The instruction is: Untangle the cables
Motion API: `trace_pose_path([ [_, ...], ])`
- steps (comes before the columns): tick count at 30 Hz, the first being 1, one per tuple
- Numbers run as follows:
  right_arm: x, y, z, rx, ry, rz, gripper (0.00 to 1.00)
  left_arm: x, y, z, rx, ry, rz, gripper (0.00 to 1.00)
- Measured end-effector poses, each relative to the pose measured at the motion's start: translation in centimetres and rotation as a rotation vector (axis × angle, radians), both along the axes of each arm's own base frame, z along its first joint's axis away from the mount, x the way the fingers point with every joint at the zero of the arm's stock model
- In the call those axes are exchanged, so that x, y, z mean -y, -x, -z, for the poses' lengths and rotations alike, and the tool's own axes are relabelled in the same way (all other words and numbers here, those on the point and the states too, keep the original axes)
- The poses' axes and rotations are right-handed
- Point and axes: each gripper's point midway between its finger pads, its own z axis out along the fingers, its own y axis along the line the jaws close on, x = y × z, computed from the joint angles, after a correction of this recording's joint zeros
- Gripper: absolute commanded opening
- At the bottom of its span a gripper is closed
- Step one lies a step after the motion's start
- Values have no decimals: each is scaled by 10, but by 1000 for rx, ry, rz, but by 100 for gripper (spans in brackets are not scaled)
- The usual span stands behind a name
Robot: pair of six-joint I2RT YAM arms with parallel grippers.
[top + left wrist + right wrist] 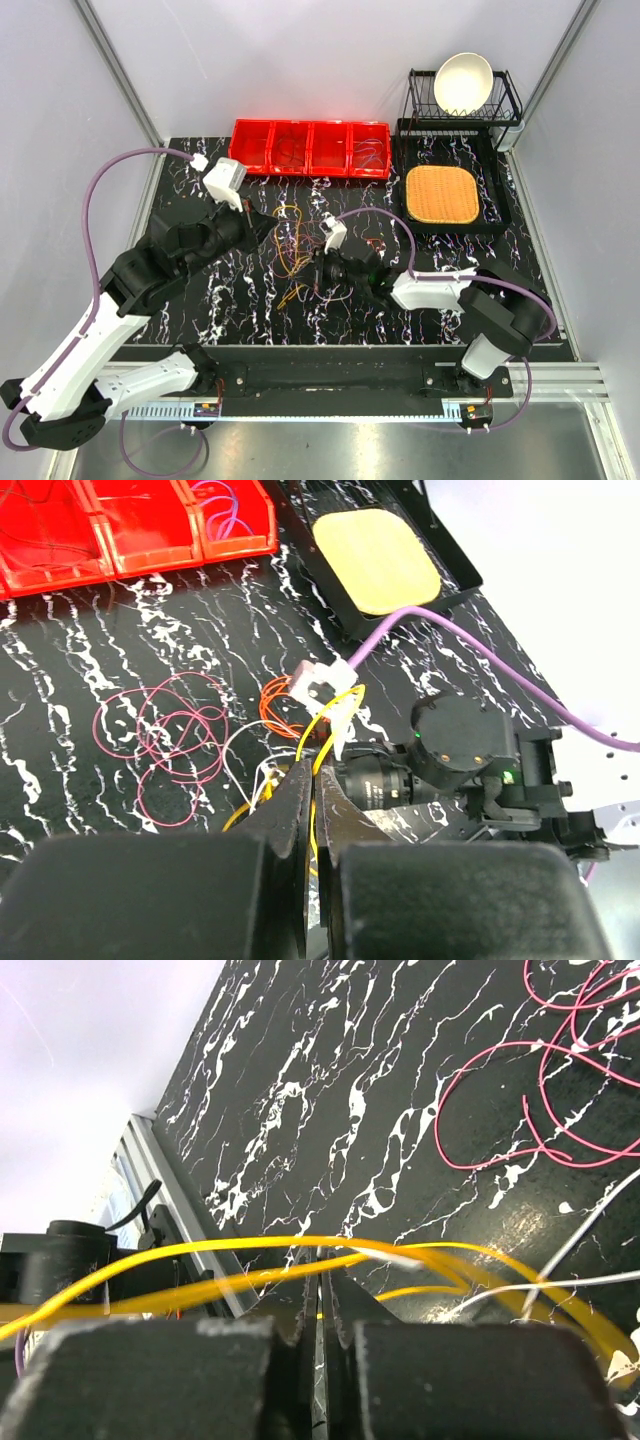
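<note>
The cables (292, 256) lie as a tangle of thin orange, yellow, red and whitish wires mid-table, between my two grippers. My left gripper (266, 229) is at the tangle's left. In the left wrist view it (314, 772) is shut on a yellow cable (330, 712) that runs up between the jaws. Red loops (168, 742), an orange coil (276, 700) and a white wire (243, 735) lie beyond. My right gripper (319, 271) is at the tangle's right. In the right wrist view it (323, 1282) is shut on a yellow cable (250, 1248) stretched across the jaws. Red loops (556, 1090) and a white wire (585, 1232) lie beyond it.
A row of red bins (310, 147) with some wires inside stands at the back. A black tray (499, 222) holding a woven mat (443, 194) is at the back right, behind it a wire rack (512, 100) with a white bowl (462, 82). Purple hoses (95, 190) loop from both arms.
</note>
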Motion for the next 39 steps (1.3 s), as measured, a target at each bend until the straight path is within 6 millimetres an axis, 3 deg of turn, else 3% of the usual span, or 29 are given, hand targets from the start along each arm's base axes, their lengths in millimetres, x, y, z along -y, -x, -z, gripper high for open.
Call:
trace_pose_path([
  [3,3,-1,3,0,6,19,0,-4,-4,-4,11,-12,-30,0],
  [6,13,-2,11,-7,35,57,0,-12,-10,-24,46,-24,-71,0],
  [10,24,-3,24,-27,82,104,0,-33,-15,-81,163,-9,-154,0],
  [14,34,-6,37,-58,134,151,0,-67,-5,-142,300,59,-247,0],
  [19,50,-15,50,-103,184,208,2,-106,16,-172,390,118,-332,0],
  [23,59,-22,54,-129,214,238,19,-117,23,-167,402,129,-356,0],
  [24,60,-24,54,-132,222,243,26,-116,21,-161,392,116,-357,0],
  [25,60,-25,54,-134,227,246,41,-114,18,-153,379,99,-357,0],
  [29,63,-29,46,-121,261,254,60,-100,3,-112,307,5,-347,0],
  [33,72,-34,28,-84,280,278,64,-93,-4,-89,261,-55,-339,0],
  [39,84,-43,22,-76,303,314,65,-95,-3,-96,273,-44,-342,0],
])
